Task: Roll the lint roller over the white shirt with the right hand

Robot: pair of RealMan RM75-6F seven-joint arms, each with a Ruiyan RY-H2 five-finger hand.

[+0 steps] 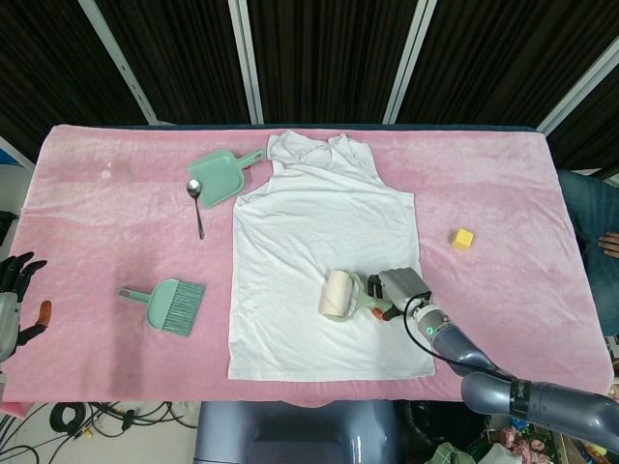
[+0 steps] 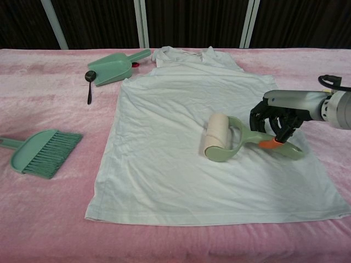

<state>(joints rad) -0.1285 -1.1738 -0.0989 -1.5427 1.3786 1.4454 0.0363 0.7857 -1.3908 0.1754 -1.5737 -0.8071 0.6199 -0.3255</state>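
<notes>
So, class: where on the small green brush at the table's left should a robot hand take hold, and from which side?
Grip the brush by its short handle, coming from the table's left edge. The handle sticks out that way, clear of the wide bristle head.

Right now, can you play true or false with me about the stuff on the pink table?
1. The right hand holds the lint roller. True.
2. The roller sits on the white shirt. True.
3. The spoon lies inside the dustpan. False: it lies beside the dustpan, on the pink cloth.
4. The little brush is on the shirt. False: it lies on the cloth to the shirt's left.
5. A yellow block lies off the shirt. True.
</notes>
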